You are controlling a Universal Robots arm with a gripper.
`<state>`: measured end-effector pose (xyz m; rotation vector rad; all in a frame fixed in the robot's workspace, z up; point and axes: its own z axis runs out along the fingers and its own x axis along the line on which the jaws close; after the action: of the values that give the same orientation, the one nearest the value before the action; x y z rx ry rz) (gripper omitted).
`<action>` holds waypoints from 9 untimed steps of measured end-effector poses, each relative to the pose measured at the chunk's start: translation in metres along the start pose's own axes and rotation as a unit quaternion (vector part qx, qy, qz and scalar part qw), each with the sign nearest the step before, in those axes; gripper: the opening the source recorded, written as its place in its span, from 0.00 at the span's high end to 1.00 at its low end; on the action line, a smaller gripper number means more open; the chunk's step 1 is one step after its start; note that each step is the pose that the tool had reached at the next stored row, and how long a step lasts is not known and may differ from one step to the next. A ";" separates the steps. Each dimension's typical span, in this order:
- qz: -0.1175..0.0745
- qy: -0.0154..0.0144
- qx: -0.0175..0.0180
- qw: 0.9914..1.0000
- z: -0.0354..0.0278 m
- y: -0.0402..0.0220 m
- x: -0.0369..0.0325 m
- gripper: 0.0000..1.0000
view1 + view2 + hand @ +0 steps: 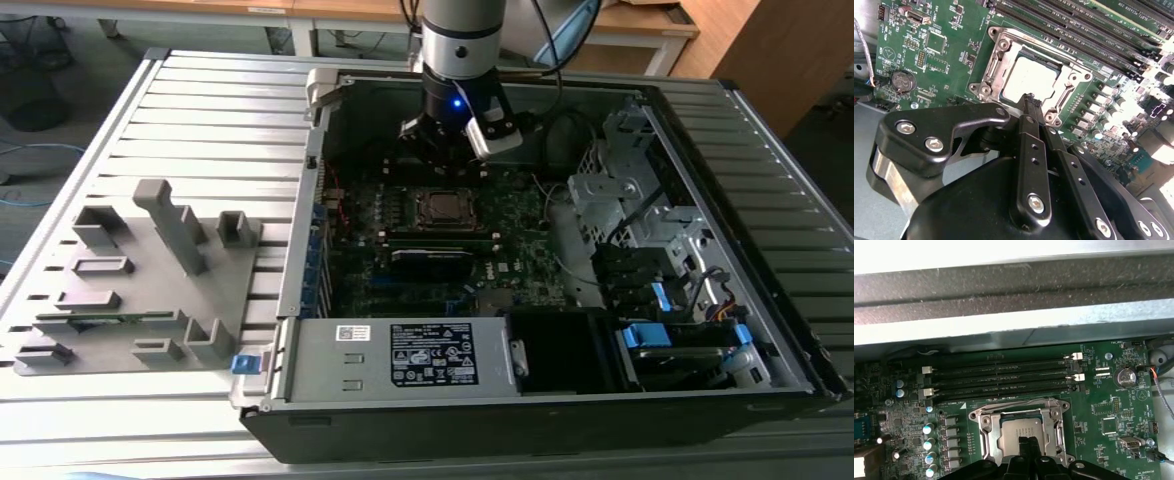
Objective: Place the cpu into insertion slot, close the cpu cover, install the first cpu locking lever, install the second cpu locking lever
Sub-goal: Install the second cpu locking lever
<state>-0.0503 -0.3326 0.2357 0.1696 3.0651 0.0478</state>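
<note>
Silver-grey metal marks the cpu (1030, 77), which lies flat in the insertion slot (1021, 434) on the green motherboard (949, 70) — so the first step looks done. The cpu cover (1004, 47) frames the chip with its square window and appears folded down over it in both wrist views; whether either locking lever is latched I cannot tell, so the lever work is probably what remains.

Just above the socket's near edge hangs the end effector (1030, 100), its two thin black fingers drawn together with nothing visible between them. In the first wrist view the tips (1028, 444) sit over the chip's edge; contact is unclear.

Beyond the socket run long black memory slots (999, 375), and a coin cell battery (899, 80) sits off to one side. All this lies inside the open computer case (787, 340), resting on a slatted metal worktop (200, 110), with a grey parts fixture (134, 290) at the exterior view's left.
</note>
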 end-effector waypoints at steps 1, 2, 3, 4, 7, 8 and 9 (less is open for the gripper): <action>0.000 0.000 0.000 1.000 0.0000 0.0000 0.0000 0.89; 0.000 0.000 0.000 1.000 -0.0002 -0.0001 0.0000 0.89; 0.000 0.000 0.000 1.000 -0.0002 -0.0001 0.0000 0.89; 0.000 0.000 0.000 1.000 -0.0002 -0.0001 0.0000 0.89; 0.000 0.001 0.000 1.000 -0.0005 0.0000 0.0000 0.89; 0.000 0.001 0.000 1.000 -0.0010 0.0000 0.0000 0.89; 0.000 0.001 0.000 1.000 -0.0017 0.0000 -0.0001 0.89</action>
<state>-0.0503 -0.3326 0.2373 0.1697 3.0663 0.0470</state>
